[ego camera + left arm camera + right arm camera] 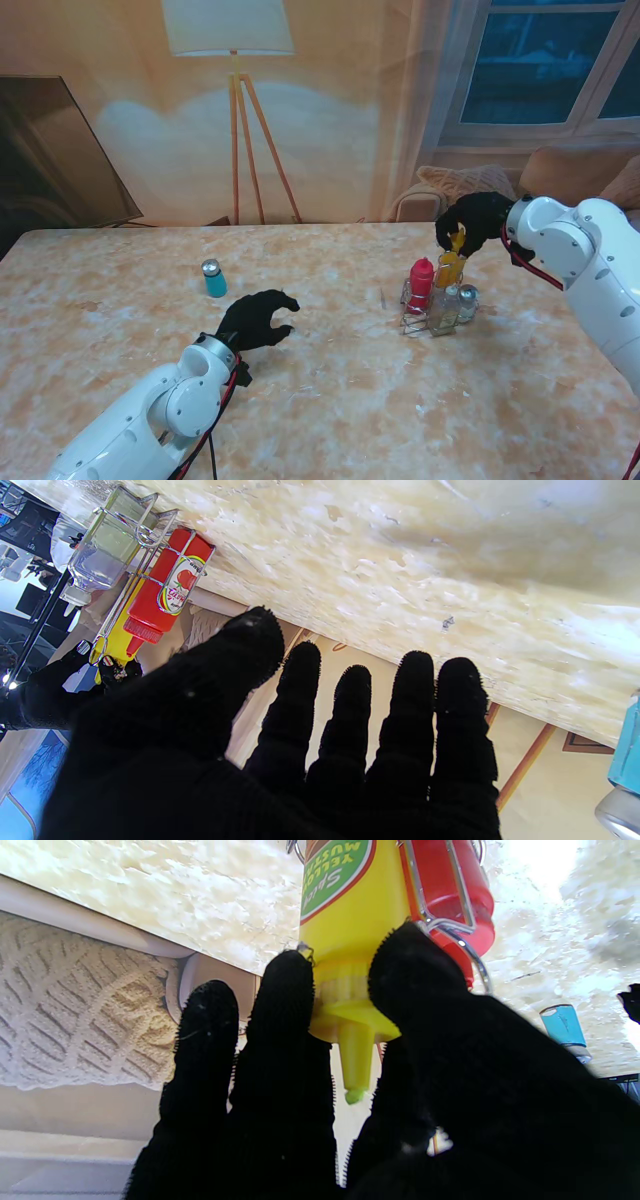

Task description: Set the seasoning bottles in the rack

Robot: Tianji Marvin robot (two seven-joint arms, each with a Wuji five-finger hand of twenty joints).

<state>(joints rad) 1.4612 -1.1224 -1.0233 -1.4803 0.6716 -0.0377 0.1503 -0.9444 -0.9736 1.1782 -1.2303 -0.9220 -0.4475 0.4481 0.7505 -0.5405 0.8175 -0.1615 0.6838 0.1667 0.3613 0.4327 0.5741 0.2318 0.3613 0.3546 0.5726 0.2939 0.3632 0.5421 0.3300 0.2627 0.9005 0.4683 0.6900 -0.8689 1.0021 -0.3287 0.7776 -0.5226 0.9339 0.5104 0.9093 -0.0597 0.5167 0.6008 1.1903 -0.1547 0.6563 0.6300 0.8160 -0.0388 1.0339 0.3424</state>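
The right hand [478,222] grips the yellow mustard bottle [451,268] by its cap, seating it in the rack [432,318] toward the surface's right edge beside the ketchup bottle [421,283], while the blue shaker [214,278] stands unracked beyond the empty, spread left hand [258,320].

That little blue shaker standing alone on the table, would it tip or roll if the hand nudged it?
The blue shaker stands upright, taller than wide, so a high nudge would probably tip it. Its round body would then likely roll. It looks small and probably light, sliding easily on the smooth table.
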